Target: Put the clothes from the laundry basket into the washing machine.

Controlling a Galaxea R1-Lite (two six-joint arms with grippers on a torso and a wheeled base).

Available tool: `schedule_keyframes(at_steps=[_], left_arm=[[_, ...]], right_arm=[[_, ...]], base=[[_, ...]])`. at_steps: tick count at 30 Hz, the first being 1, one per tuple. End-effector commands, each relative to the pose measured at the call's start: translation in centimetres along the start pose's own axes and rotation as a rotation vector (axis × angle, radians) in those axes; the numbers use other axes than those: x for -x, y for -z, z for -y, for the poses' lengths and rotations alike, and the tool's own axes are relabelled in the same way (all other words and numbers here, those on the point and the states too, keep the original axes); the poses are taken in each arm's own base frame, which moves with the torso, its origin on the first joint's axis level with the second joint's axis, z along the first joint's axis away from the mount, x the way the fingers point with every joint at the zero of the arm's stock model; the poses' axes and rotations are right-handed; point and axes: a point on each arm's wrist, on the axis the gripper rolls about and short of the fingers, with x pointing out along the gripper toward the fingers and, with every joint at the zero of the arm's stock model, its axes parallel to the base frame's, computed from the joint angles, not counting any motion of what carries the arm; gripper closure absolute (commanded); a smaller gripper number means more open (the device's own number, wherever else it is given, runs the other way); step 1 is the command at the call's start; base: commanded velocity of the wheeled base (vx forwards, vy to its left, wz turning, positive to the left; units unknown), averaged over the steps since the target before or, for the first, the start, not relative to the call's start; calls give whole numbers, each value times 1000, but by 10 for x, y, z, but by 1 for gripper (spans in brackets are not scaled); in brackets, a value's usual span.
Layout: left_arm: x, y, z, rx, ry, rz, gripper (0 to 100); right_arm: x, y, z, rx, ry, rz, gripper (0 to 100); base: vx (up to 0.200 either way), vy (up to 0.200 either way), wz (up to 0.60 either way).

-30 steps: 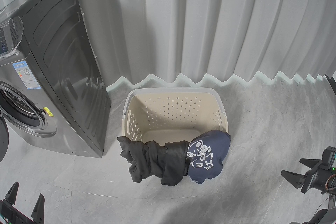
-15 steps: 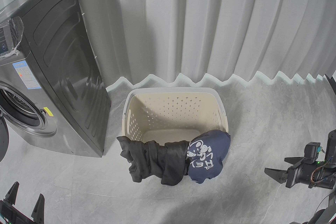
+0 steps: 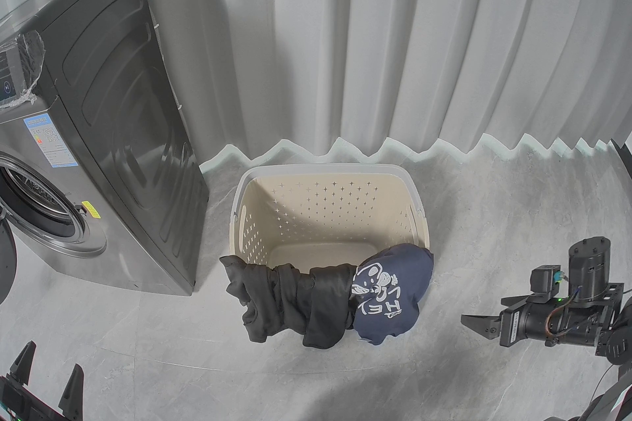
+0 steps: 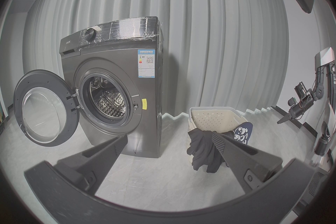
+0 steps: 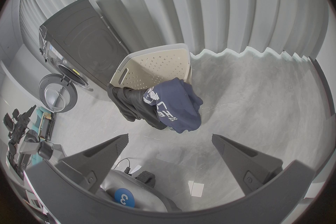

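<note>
A cream laundry basket (image 3: 329,175) stands on the floor in the middle of the head view. Over its near rim hang a black garment (image 3: 289,304) and a navy garment with a white print (image 3: 388,297). The grey washing machine (image 3: 112,113) is to the left of the basket; its round door (image 4: 43,107) is swung open and shows the steel drum (image 4: 106,98). My right gripper (image 3: 487,314) is open and empty, to the right of the basket and pointing at the navy garment (image 5: 175,105). Near the bottom left corner, my left gripper (image 3: 52,360) is open and empty.
White pleated curtains (image 3: 395,27) hang behind the basket and the machine. Bare grey floor (image 3: 513,212) lies right of the basket and between the basket and my grippers. The machine's side panel stands close to the basket's left wall.
My right arm has swung left across the floor toward the basket, and its wrist has come down into view. The left gripper, basket and clothes have not moved.
</note>
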Motion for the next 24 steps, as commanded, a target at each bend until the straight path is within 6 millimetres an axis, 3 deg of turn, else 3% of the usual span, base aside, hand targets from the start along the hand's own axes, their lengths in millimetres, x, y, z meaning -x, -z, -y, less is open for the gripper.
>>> schedule_keyframes(at_steps=[1,13,24], left_arm=[[0,4,0,0,-1,-3,0],[0,4,0,0,-1,-3,0],[0,4,0,0,-1,-3,0]], right_arm=[[-27,6,-8,13,-21,-78,0],[-71,-4,-12,22,11,-56,0],[-114,7,-16,43,21,-48,0]], base=[[0,0,0],[0,0,0],[0,0,0]])
